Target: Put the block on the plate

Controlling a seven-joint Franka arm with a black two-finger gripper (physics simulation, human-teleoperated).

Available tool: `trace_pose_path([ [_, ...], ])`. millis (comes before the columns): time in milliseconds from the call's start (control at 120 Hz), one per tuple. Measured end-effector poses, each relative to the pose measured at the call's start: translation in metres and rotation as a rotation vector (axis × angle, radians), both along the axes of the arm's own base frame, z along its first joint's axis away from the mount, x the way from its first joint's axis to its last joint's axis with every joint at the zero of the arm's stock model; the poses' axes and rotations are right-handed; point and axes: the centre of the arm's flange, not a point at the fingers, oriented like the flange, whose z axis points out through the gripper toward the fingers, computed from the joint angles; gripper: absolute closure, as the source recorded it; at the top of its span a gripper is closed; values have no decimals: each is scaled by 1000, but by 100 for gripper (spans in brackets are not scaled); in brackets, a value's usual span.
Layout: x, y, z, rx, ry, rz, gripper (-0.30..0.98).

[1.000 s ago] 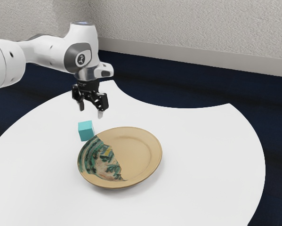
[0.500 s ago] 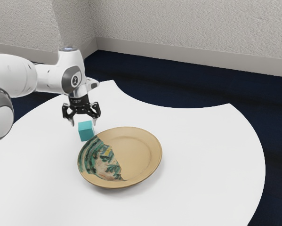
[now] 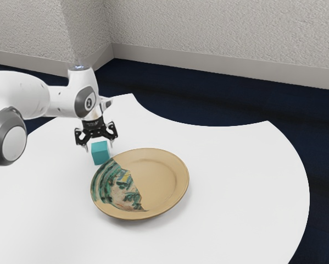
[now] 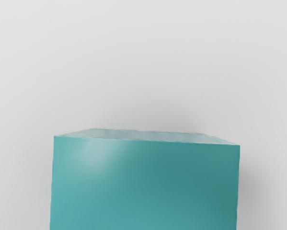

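Your gripper stands open over the block, which sits on the table.
You have the two fingers spread wide, pointing down, one toward each side of the block's upper part; whether either touches it, you cannot tell from here. Your block is teal, upright on the white table, just beside the plate, by the part of its rim toward the arm; whether block and rim touch, you cannot tell. Your plate lies flat, tan over most of its face, with a green patterned patch on the exterior view's left. In the wrist view you see the block's flat teal face close under the hand, its edges crisp against the white table.
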Motion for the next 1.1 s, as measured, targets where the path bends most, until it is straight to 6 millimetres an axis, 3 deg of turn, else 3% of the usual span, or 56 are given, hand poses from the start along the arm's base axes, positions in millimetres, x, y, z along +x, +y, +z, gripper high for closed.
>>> trace_pose_path([
  [350,11,13,-23,10,-3,34,1],
  [600,11,13,-27,13,1,48,22],
  [742,11,12,-25,13,-3,52,27],
  [917,12,12,-8,14,-24,59,29],
  [1008,13,5,16,11,-53,53,30],
  [1100,9,-15,42,1,-77,31,29],
])
